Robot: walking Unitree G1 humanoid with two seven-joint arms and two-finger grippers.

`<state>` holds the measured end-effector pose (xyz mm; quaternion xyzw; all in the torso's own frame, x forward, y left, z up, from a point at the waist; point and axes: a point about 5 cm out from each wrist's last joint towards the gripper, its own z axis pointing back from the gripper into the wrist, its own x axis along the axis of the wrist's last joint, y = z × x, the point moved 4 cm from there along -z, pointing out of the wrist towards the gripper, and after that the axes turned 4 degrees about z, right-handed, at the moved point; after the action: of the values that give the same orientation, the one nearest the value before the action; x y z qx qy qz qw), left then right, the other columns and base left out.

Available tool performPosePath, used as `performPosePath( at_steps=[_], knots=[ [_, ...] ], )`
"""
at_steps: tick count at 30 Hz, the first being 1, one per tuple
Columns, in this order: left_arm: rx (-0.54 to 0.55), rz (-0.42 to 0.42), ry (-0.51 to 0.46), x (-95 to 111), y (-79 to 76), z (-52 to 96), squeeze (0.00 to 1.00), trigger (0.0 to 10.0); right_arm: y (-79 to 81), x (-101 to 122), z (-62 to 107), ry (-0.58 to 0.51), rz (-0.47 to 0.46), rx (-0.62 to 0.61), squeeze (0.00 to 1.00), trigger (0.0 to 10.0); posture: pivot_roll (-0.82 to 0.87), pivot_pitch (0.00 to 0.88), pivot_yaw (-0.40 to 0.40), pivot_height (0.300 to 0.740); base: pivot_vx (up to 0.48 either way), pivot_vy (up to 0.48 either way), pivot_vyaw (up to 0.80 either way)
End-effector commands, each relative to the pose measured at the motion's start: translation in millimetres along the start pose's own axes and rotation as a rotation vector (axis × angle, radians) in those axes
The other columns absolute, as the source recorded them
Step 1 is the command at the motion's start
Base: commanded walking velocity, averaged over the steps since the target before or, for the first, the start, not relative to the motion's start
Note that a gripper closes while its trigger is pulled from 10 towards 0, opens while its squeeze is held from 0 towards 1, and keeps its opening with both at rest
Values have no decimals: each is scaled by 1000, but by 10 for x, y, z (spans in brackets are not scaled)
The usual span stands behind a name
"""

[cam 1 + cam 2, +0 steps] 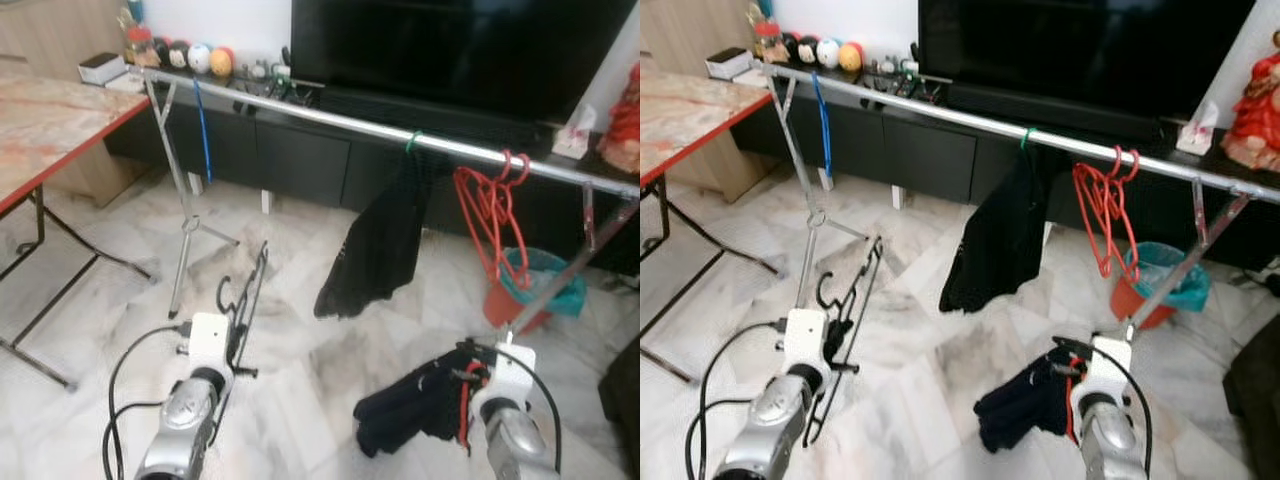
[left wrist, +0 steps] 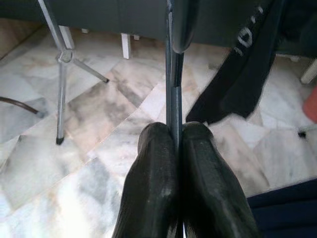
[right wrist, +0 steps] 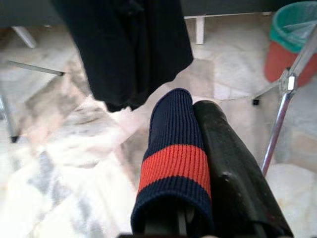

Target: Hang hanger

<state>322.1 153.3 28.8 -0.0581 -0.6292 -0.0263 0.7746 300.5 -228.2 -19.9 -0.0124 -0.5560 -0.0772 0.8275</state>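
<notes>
Left gripper (image 2: 176, 144): both black fingers pressed together on the thin black wire hanger (image 1: 243, 300), clamped on its edge so the frame cannot swing; from the head camera it sits at about 7 o'clock, low over the floor.

Black wire hanger: held in the air, not yet on any rail. Its long axis runs away from the robot, up toward 12 o'clock, with the hook curling at about 9 o'clock of the frame. Judged from this, the hook will need turning upward before it can catch.

Long silver metal drying rail (image 1: 330, 118): crosses the scene from 10 o'clock to 3 o'clock, well apart from the held hanger; it is the likely target.

On the rail: a blue hanger (image 1: 202, 130) near the 11 o'clock end, a black garment (image 1: 378, 250) draped from a green hook at the middle, and a bunch of red plastic hangers (image 1: 487, 210) toward 2 o'clock.

Right gripper (image 3: 198, 148): at about 5 o'clock, closed on a navy knit garment with a red stripe (image 3: 173, 158); one finger is sleeved inside the cloth, seemingly keeping the garment ready for the hanger.

Floor: pale marble tiles (image 1: 300, 400).

Bench: red-edged wooden bench (image 1: 50, 120) at 9 o'clock, apart from the work.
</notes>
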Motion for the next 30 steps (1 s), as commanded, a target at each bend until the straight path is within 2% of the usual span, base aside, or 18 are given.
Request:
performPosePath(
  at_steps=[1, 5, 7, 11, 18, 25, 30],
  knots=[
    [-9, -5, -16, 68, -30, -25, 0, 10000, 11, 68, -24, -19, 6, 5, 0, 10000, 19, 0, -73, 740, -304, 0, 0],
    [-7, -3, -10, 56, -5, -34, 0, 10000, 0, 120, -22, -44, 5, 4, 0, 10000, -9, 0, -64, 740, -302, 0, 0],
    [-19, -10, 0, 53, -22, -66, 0, 10000, -114, 132, 4, -57, -3, -37, 0, 10000, -48, 0, -42, 740, -300, 0, 0],
    [-32, -16, -3, 106, -46, -136, 0, 10000, -156, 147, 6, -66, -11, -60, 0, 10000, -69, 0, -28, 740, -217, 0, 0],
    [-43, -39, -7, 158, -59, -185, 0, 10000, -46, 236, -68, -84, -27, -51, 0, 10000, -53, 0, -18, 740, 0, 0, 0],
    [-35, -36, -7, 164, 38, -175, 0, 10000, 170, 282, -136, -89, -27, -12, 0, 10000, -26, 0, -8, 740, 0, 0, 0],
    [-40, -36, 2, 159, 43, -186, 0, 10000, 188, 286, -146, -91, -43, -22, 0, 10000, -39, 0, 9, 740, 0, 125, 0]
  ],
)
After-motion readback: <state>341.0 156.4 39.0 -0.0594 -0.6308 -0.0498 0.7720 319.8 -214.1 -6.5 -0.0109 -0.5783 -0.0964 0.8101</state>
